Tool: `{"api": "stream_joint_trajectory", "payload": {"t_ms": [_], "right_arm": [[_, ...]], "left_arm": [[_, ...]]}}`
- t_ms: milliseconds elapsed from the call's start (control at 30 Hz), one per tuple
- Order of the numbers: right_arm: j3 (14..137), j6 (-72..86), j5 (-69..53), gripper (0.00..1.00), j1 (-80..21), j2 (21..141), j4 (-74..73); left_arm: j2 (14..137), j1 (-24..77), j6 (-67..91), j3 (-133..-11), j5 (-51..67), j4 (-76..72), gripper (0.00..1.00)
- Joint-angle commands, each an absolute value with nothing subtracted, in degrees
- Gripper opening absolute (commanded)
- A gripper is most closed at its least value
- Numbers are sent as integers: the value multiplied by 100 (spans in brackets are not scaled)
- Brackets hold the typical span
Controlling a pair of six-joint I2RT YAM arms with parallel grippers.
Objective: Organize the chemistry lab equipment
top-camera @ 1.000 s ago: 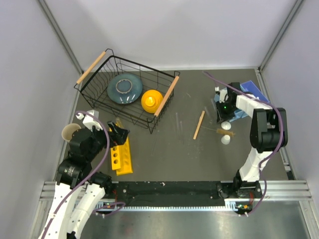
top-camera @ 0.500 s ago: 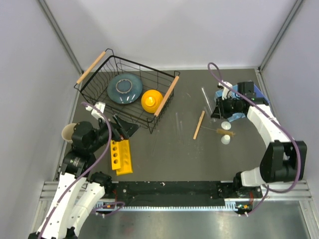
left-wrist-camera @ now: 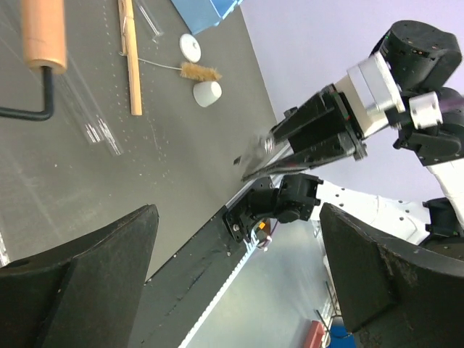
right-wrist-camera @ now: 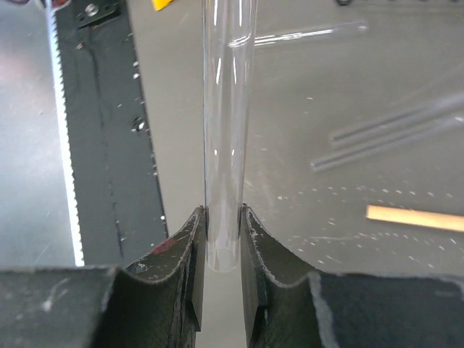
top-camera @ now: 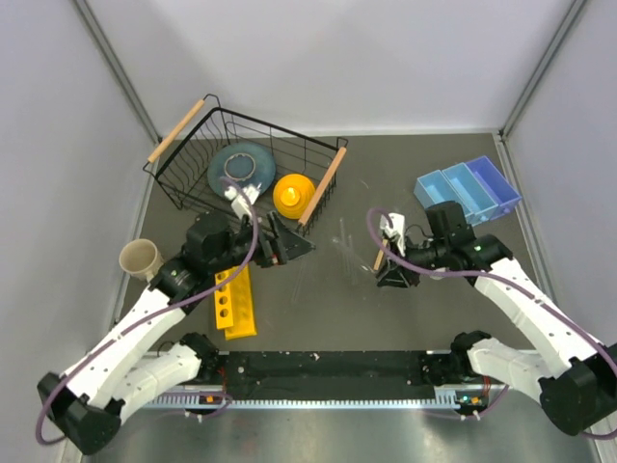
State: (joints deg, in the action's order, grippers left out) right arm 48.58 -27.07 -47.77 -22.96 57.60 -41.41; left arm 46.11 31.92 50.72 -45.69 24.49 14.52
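Clear glass tube [right-wrist-camera: 226,109] clamped tight in right gripper [right-wrist-camera: 222,232], near the wooden stick [right-wrist-camera: 413,217]; left gripper [left-wrist-camera: 238,210] gaping wide, empty, well apart from that stick.

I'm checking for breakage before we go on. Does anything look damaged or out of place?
Nothing looks broken. Clear glass tubes lie loose on the table instead of in the yellow rack, whose holes look empty. The right gripper is shut on a slim tube.
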Motion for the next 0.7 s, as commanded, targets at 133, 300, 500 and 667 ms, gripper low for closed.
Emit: {"api": "stream_joint_trajectory", "payload": {"t_ms": [133,300,500,667], "right_arm": [[4922,-3146,-4869,10,-3137,5818,-4166],[5054,-3199,-4834,10,-3331,6055,-4149],[5150,-3217,-4843,10,-3419,6205,-4148],[5150,-3217,-4834,10,-3436,6328,-4113]], "left_arm": [[5439,3902,5185,-5062,1741,1063,95],[5765,4166,5230,-5211,1793,1011,88],[5915,4280,5238,-5203,1907,984,70],[5941,4333,5361,-5045,1995,792,58]]}}
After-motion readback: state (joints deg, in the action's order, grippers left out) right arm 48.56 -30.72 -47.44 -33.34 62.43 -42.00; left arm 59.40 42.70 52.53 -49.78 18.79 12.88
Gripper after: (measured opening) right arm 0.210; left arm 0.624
